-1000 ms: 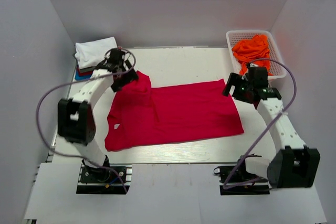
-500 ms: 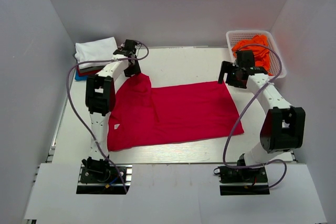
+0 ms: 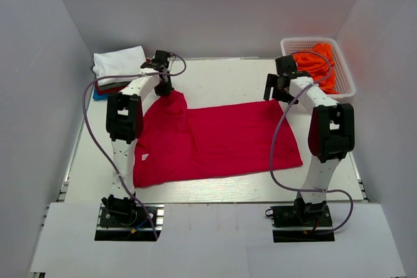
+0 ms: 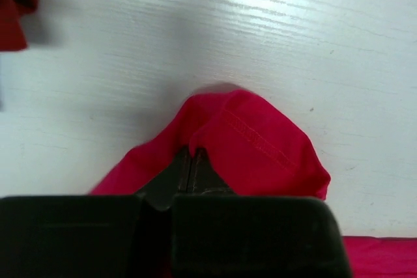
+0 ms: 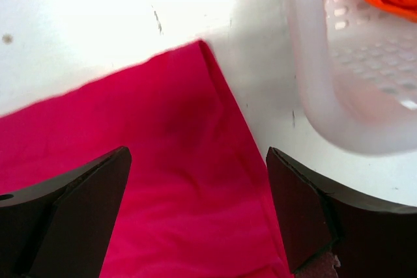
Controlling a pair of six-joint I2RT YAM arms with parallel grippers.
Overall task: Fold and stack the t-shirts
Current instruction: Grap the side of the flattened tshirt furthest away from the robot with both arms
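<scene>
A crimson-red t-shirt lies spread flat across the table, its small white neck label near the front left. My left gripper is at the shirt's far left corner, shut on a raised fold of the red cloth; in the left wrist view its jaws meet with the fabric pinched at their tips. My right gripper hovers open over the shirt's far right corner, fingers wide apart and holding nothing.
A stack of folded shirts with a white one on top sits at the back left. A white plastic basket holding orange shirts stands at the back right, close beside my right gripper.
My left gripper has shut on the shirt's far left corner. The right arm has swung back and left to the shirt's far right corner, still open.
</scene>
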